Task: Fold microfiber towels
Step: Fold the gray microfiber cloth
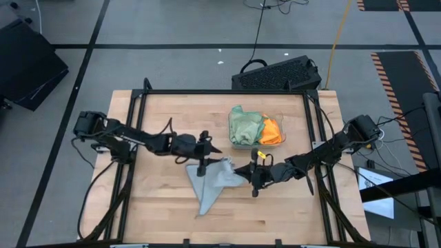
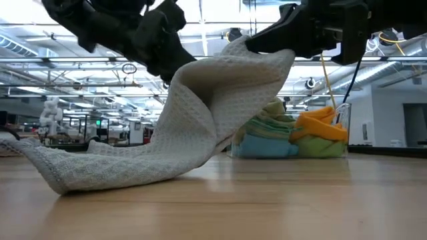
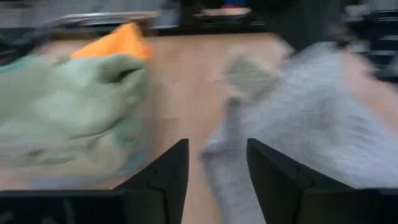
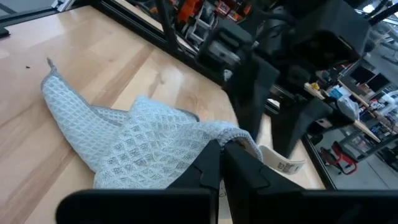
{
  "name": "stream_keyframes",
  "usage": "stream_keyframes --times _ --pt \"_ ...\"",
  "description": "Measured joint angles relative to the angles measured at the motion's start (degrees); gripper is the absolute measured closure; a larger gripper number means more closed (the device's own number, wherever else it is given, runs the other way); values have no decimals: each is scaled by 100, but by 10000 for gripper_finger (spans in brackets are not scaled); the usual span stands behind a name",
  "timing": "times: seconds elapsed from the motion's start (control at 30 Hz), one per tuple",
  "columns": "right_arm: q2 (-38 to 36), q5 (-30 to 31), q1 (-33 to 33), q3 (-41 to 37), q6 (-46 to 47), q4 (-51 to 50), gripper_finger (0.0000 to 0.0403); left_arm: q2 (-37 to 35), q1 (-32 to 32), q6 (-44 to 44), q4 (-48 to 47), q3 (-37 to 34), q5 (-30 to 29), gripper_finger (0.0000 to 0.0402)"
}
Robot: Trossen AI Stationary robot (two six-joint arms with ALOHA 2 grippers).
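Observation:
A light grey microfiber towel (image 1: 212, 182) lies mid-table, one corner raised. Its near end (image 2: 47, 163) rests on the wood. My right gripper (image 4: 222, 149) is shut on that raised corner. My left gripper (image 3: 217, 146) stands open and level just left of the raised part (image 2: 200, 73). The grey cloth (image 3: 311, 112) shows just beyond its fingers; whether they touch it, I cannot tell. Sage green (image 1: 244, 126), orange (image 1: 272, 131) and blue (image 2: 267, 143) towels sit heaped in a clear tray (image 1: 231, 136). My right gripper pinches the grey towel's hemmed corner (image 4: 235, 132) between its two shut fingers, coming nearly level from the table's right side. The corner (image 2: 280, 57) is lifted clear. The cloth slopes down slack from it, and its lower part lies on the table.
The clear tray stands toward the far side of the wooden table, just right of centre. A black keyboard-like case (image 1: 275, 74) lies beyond the far edge. Black frame rails (image 1: 131, 138) run along the table's sides. Bare wood (image 1: 275, 213) lies toward the near edge.

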Motion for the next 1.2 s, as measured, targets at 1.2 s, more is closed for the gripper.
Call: stream_keyframes --times 1.2 --pt "2 -7 0 -2 186 -151 399 419 221 519 521 138 902 398"
